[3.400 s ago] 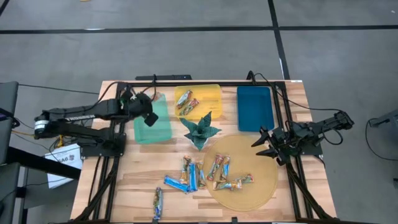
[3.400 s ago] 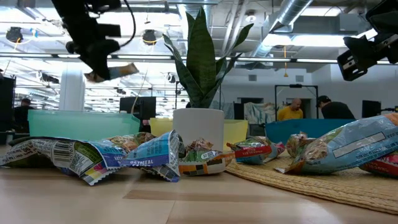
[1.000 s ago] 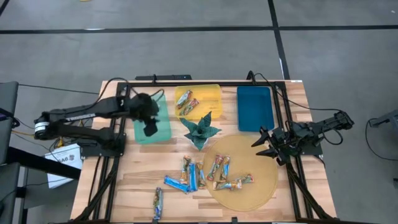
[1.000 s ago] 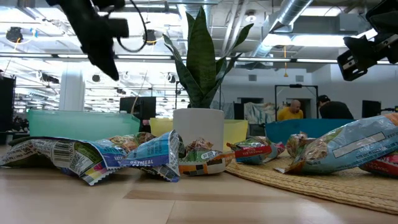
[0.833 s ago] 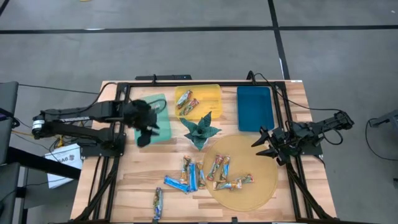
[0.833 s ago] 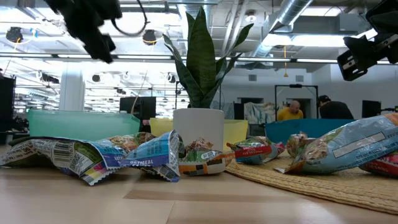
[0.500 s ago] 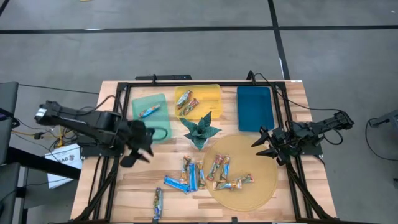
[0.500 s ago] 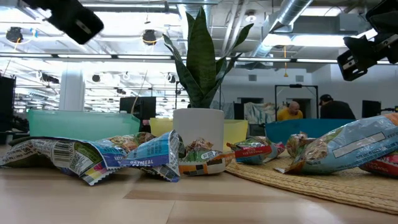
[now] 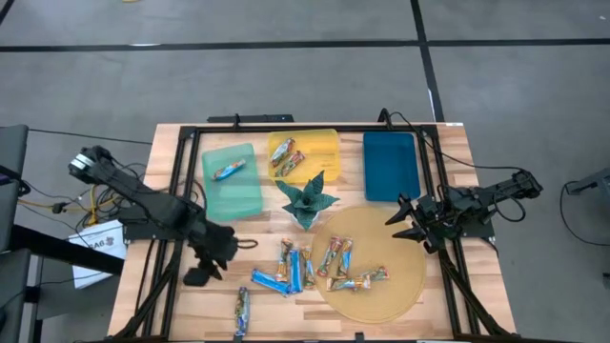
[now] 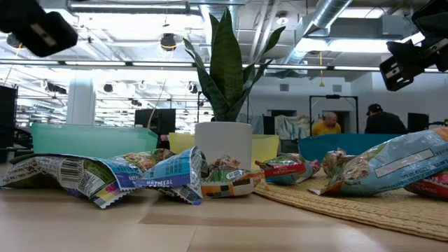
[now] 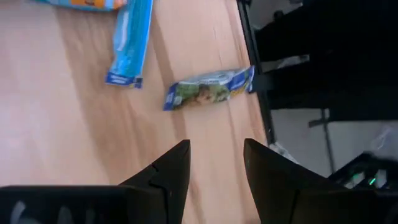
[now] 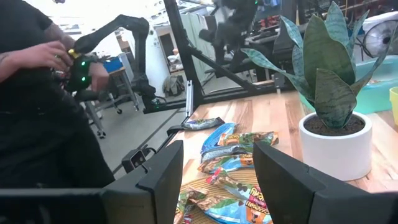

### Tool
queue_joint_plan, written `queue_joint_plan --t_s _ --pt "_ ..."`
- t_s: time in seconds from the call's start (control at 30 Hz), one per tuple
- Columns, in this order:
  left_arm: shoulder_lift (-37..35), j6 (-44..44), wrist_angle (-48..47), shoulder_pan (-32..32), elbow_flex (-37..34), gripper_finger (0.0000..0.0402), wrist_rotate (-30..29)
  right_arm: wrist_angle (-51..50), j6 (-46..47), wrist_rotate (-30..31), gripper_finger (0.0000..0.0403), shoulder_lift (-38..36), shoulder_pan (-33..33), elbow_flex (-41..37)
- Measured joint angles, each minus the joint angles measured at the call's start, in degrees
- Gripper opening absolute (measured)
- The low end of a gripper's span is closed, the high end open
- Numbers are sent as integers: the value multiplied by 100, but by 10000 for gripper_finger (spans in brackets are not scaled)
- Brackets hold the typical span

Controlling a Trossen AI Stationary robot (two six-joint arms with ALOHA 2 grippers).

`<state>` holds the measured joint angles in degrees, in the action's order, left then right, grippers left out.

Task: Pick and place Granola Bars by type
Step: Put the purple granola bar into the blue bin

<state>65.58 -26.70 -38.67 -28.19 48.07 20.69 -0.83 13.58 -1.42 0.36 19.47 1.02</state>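
— What changed since the last check?

— I record that the left gripper (image 9: 198, 275) has swung off the green tray (image 9: 250, 205) and now hangs over bare wood at the table's (image 9: 448, 135) front left, fingers parted and empty. One orange-and-silver bar (image 9: 227, 171) lies in that tray, where none lay before.

— Largest items first, please.

— The round woven mat (image 9: 381, 300) carries several multicoloured bars (image 9: 335, 255). The dark blue tray (image 9: 390, 164) sits at the back right, the yellow tray (image 9: 323, 145) beside it holding two bars (image 9: 287, 157). The potted plant (image 9: 307, 200) stands centre.

— And the right arm?

— The right gripper (image 9: 408, 220) waits at the mat's right edge, fingers spread, nothing held.

— Remaining bars?

— Blue bars (image 9: 270, 280) lie left of the mat; a single bar (image 9: 241, 311) rests near the front edge.
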Motion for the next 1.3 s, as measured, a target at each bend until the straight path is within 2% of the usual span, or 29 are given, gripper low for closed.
queue_joint_plan --t_s 0.23,0.4,0.7,0.93,1.1,1.3 --pt "840 -1206 1545 -198 2 141 -243 -1 -2 0 189 0 2 -1" --pt "1532 -1460 2299 -199 131 141 -587 1 1 1 189 0 1 0" --pt "2669 -927 2254 -200 808 141 -754 1 -2 1 189 -9 -1 0" --pt "2809 -383 1684 -218 1086 141 -1769 -2 0 2 189 2 1 -2" --pt "2916 164 1529 -327 1108 141 -1852 1 -1 1 189 -8 1 -2" --pt "3125 391 1350 -456 1125 150 -2004 1 0 1 189 -2 1 -2"
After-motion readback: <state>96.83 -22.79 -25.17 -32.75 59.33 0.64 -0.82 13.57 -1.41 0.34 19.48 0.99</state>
